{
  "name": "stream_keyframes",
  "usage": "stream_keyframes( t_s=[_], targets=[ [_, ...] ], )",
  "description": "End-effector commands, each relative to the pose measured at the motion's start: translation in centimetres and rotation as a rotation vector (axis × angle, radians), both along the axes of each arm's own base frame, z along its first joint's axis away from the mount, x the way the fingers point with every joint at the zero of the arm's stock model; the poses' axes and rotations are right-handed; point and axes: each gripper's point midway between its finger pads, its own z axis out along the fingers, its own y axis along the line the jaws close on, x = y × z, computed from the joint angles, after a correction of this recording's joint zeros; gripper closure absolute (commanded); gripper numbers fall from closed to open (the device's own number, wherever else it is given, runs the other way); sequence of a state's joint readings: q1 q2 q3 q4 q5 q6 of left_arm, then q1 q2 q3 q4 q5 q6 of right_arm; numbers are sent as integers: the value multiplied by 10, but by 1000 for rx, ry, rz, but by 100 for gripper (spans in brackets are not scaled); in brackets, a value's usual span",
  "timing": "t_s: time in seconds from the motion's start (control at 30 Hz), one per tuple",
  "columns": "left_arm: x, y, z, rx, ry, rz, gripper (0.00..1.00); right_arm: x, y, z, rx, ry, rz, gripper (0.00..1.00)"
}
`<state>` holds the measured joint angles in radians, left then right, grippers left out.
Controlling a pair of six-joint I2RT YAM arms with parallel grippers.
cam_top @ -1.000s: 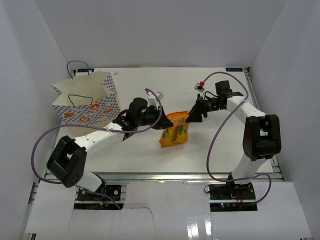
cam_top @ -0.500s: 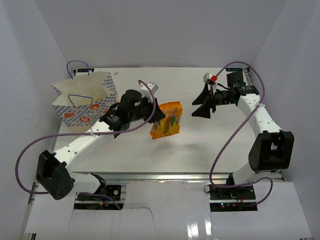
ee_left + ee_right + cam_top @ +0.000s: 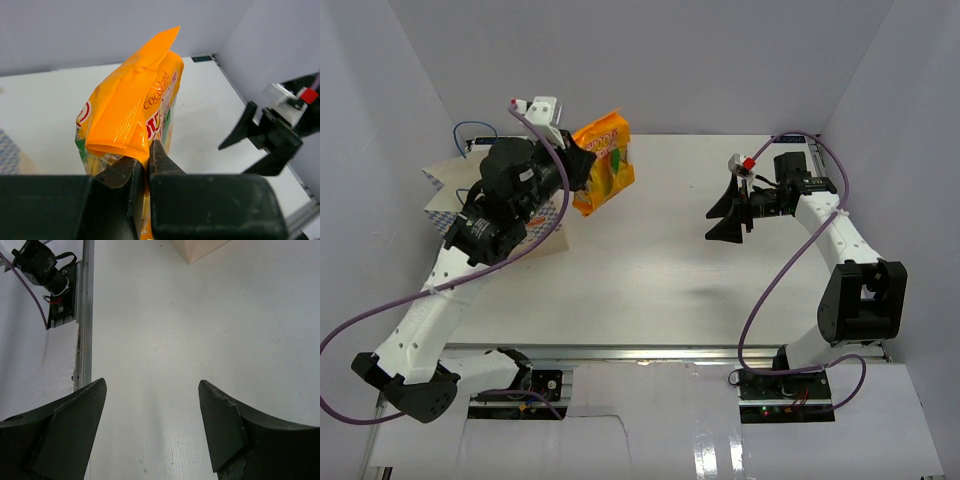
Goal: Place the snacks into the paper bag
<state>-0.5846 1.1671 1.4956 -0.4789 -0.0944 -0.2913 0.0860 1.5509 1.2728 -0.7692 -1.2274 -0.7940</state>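
left gripper (image 3: 146, 162) pinched shut on crimped end of orange pouch (image 3: 602, 160). pouch up in air at far-left corner of table (image 3: 650, 260), just beside paper bag (image 3: 438, 183), prob high to clear rim. right gripper (image 3: 152, 385) spread wide, empty, parked right side, out of way

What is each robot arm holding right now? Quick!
Left end effector: closed, holding the orange pouch up in the air.
Right end effector: open, holding nothing.
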Motion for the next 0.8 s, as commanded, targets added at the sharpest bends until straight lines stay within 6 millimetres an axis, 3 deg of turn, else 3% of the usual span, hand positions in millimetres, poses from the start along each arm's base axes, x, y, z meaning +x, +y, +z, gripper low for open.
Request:
stream_keyframes(
  t_s=[0.0, 0.03, 0.17, 0.4, 0.6, 0.77],
  targets=[
    [-9, 50, 80, 0, -207, 156, 100, -5, 1, 4, 31, -2, 17, 20],
    [-13, 59, 96, 8, -238, 176, 100, -5, 1, 3, 30, 3, 17, 20],
    [-18, 82, 118, 116, -301, 240, 100, -7, 1, 0, 31, 14, 16, 20],
    [-9, 111, 121, 275, -331, 363, 100, -7, 0, 0, 33, 11, 16, 20],
    [12, 133, 120, 320, -328, 416, 100, -9, 1, -2, 39, 28, 18, 20],
    [21, 107, 115, 223, -308, 267, 100, -12, 1, -2, 43, 27, 21, 20]
  ],
)
